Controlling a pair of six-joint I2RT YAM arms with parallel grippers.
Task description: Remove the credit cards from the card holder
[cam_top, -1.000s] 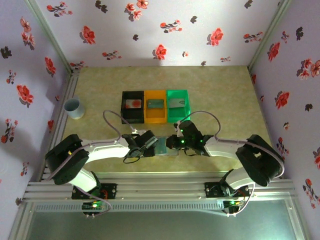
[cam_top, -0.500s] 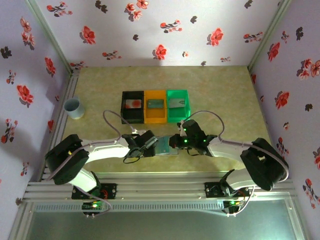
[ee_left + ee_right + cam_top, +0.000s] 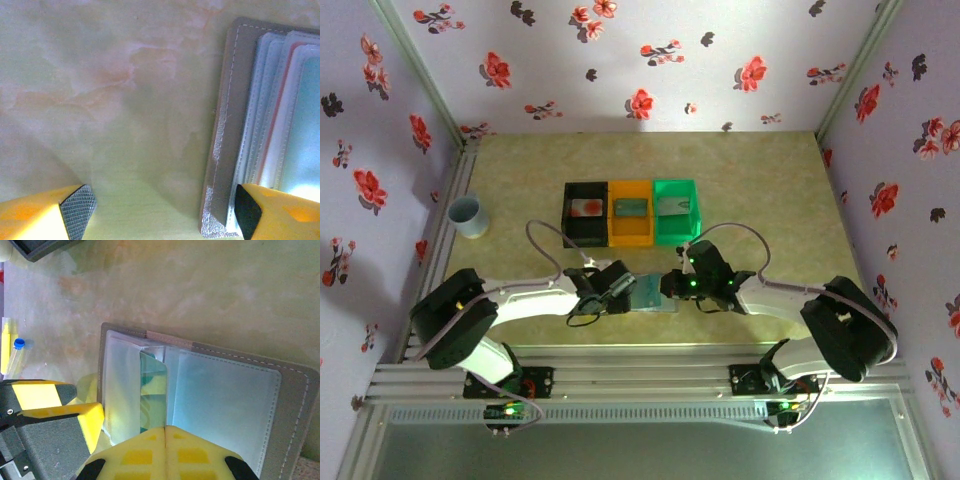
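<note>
**Card pinched over the open holder**

From above, the flat blue-grey two-halved card holder [image 3: 651, 294] lies open on the beige marbled tabletop [image 3: 770, 180], near the front edge. It sits between the left gripper [image 3: 626, 288] and the right gripper [image 3: 670, 287]. Behind it stand a black plastic bin [image 3: 585, 239], an orange plastic bin [image 3: 630, 239] and a green plastic bin [image 3: 677, 237], touching side by side. They hold a white card with a red mark [image 3: 586, 207], a grey-green card [image 3: 630, 208] and a silvery grey card [image 3: 674, 205] (one apiece).

At the left wrist, the fingers are spread wide. One pad [image 3: 76, 207] is over bare table and the other [image 3: 248, 210] is at the holder's stitched corner.

At the right wrist, the yellow fingers are pressed together on the lower edge of a thin teal-green plastic card [image 3: 152, 390]. This card stands up out of a clear sleeve beside the holder's fold.
</note>
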